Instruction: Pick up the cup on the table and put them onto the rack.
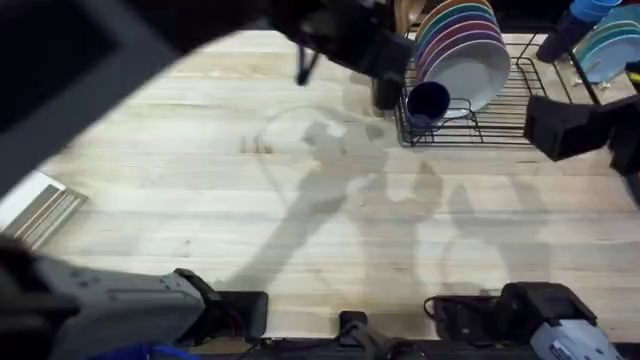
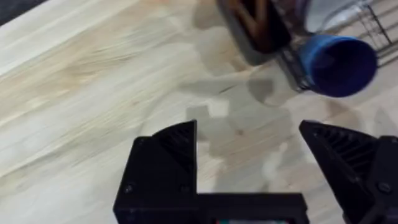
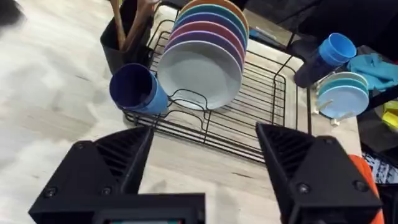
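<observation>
While both arms hang over the table, the dark blue cup sits at the front left corner of the black wire dish rack.

From where I stand, the cup rests on the rack's wires just before the white plate, first of a row of upright coloured plates, with its open mouth turned upward. A dark utensil holder stands against the rack's left end, beside the cup. Over bare wood just short of that corner, the left gripper has its black fingers spread wide with nothing between them. Facing the rack's front, the right gripper is spread wide as well and grips nothing. At the table's far right corner sit a light blue cup and pale blue plates.
</observation>
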Controlling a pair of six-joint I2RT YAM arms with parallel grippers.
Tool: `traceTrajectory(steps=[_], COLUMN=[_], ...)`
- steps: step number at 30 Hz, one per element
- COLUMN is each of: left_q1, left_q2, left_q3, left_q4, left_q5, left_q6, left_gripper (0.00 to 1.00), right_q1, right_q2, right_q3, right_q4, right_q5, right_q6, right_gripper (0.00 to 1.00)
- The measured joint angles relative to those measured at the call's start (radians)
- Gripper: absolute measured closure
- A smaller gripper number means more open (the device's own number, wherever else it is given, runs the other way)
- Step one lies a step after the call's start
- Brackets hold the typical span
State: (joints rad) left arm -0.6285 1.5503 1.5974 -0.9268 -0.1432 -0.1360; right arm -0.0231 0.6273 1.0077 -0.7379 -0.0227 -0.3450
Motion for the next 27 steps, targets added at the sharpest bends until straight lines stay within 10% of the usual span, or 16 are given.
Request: traceTrajectory(steps=[14,27], left_q1=[0.334,0.410], left_q2=[-0.299,-0.387], left_q3=[0.000,0.000], left_q4=[-0.270,-0.381], left_q5=[-0.081,-0.086], left_q6=[-0.003,-0.003], left_gripper=[0.008,0.008], right_q1=[0.000,0.000], right_q2=[0.000,0.000], right_q3=[0.000,0.000], right_q4=[-0.004,-0.004], right_q5=[0.000,0.000], right_q6=[0.228,0.264], right_gripper=[0.005,0.005])
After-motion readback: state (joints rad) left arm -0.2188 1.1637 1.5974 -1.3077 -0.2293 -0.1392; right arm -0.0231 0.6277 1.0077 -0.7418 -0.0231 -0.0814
